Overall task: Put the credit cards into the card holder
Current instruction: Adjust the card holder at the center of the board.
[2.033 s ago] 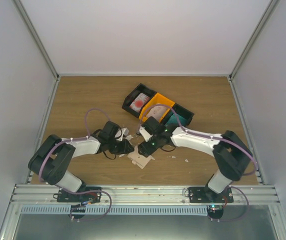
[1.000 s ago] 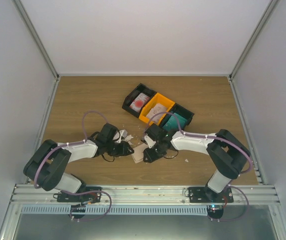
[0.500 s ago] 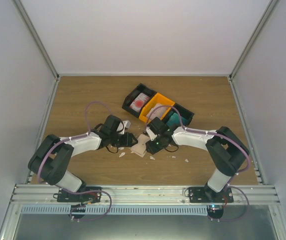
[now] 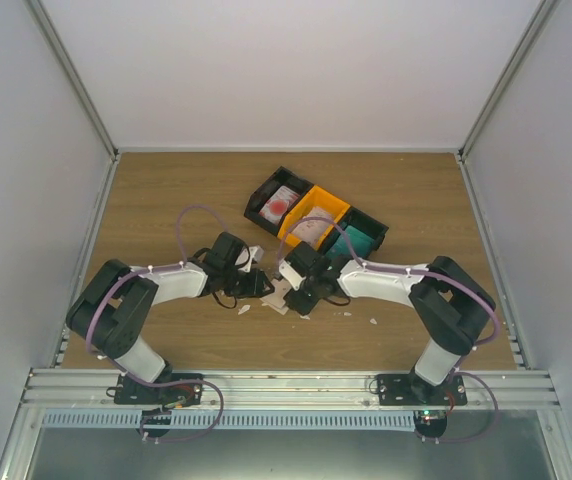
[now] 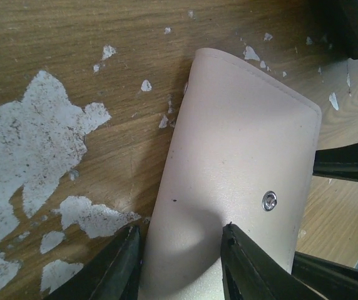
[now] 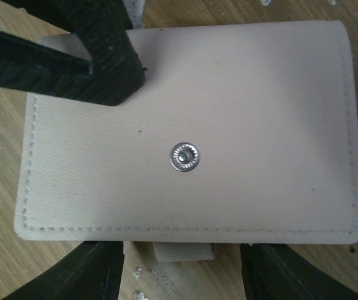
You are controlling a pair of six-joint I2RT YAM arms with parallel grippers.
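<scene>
The card holder (image 6: pixel 185 125) is a pale beige-pink rectangle with a stitched border and one exposed silver snap stud (image 6: pixel 184 155) near the middle of its upper face. It is folded, with its near edge raised off the wooden worktop (image 4: pixel 166 200), between the two wrists and in front of the row of bins. A short tab (image 6: pixel 182 252) pokes out from under its near edge in my right wrist view.

From above I see only a pale sliver of the card holder (image 4: pixel 279 297), as both wrists cover the rest. In the left wrist view the bottom of the frame cuts off its near end. I can't tell whether anything is inside.

The left jaws are apart. One finger (image 5: pixel 245 265) sits over the holder's face just below the stud, and the other finger (image 5: pixel 119 265) is down on the wood beside its long edge. The right jaws are also spread wide and grip nothing. Their fingers (image 6: pixel 82 275) flank the tab at the holder's near edge. A left finger reaches over the opposite corner.

The credit cards are all well apart from the holder. The white card with the red mark (image 4: pixel 281 204) lies in the black bin (image 4: pixel 256 210). The pale card (image 4: pixel 313 228) is in the orange bin (image 4: pixel 328 204), and the teal card (image 4: pixel 349 241) is in the end bin (image 4: pixel 377 232).

White scraps (image 5: pixel 35 137) speckle the wood around the holder.
</scene>
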